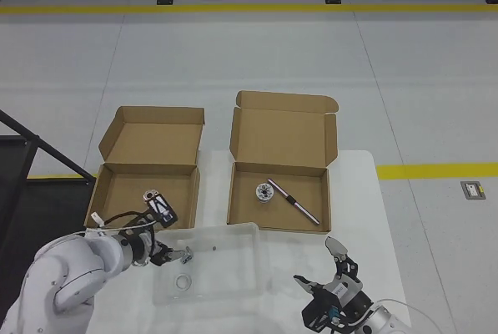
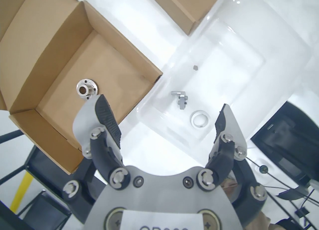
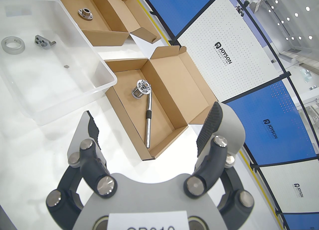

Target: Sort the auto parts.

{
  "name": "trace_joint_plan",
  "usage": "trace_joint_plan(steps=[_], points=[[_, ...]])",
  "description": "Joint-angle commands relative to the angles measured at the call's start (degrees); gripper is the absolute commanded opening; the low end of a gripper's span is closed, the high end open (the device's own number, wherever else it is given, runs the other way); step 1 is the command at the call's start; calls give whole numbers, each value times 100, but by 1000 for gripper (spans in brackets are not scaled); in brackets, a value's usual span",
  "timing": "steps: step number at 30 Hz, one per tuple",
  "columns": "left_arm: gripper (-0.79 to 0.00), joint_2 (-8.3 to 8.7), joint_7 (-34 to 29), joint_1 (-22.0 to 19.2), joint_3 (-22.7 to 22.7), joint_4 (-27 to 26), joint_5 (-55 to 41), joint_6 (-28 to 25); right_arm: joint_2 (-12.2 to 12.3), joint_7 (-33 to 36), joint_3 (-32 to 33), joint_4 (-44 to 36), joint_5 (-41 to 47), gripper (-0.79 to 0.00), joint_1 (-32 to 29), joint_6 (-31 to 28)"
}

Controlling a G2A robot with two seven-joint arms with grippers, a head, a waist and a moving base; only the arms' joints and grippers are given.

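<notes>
My left hand (image 2: 163, 103) hangs wide open, empty, above the clear tray's (image 2: 236, 66) edge; the metal bracket (image 2: 181, 98) and white ring (image 2: 200, 118) lie inside it just beyond my fingertips (image 2: 104, 107). My right hand (image 3: 152, 111) gapes empty too.

Wht table (image 1: 359, 219); yel floor tape (image 1: 449, 170); blu/wht panels (image 3: 219, 24).

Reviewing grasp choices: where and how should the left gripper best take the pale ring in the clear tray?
Probably its outer wall, pinched across from straight above: the pale ring lies flat, hole up, in the clear tray, whose walls block a sideways approach. Turn the open left gripper so neither finger lands on the bracket beside it.
</notes>
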Motion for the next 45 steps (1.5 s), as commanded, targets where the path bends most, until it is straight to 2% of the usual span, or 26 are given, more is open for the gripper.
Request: trace_joint_plan(steps=[1,4,6,14,19,21,22,24,27,28,34,45], points=[[0,4,75,87,264,-118,405,-66,0,0,0,0,0,0,0,0],[0,2,23,101,636,-111,694,-175,0,0,0,0,0,0,0,0],[0,-11,-86,33,761,-47,689,32,0,0,0,0,0,0,0,0],[0,-11,-86,33,761,-47,689,32,0,0,0,0,0,0,0,0],[0,8,76,174,734,96,480,29,0,0,0,0,0,0,0,0],[-157,19,17,229,791,23,571,38,0,0,0,0,0,0,0,0],[-209,24,-25,262,826,-16,633,60,0,0,0,0,0,0,0,0],[-252,32,-110,308,909,-84,736,77,0,0,0,0,0,0,0,0],[-434,37,-193,297,1013,-58,897,168,0,0,0,0,0,0,0,0],[-446,35,-172,270,1049,-6,915,195,0,0,0,0,0,0,0,0],[-400,3,-80,-19,1319,475,1164,467,0,0,0,0,0,0,0,0],[-400,-85,104,-439,1804,1277,1659,1049,0,0,0,0,0,0,0,0]])
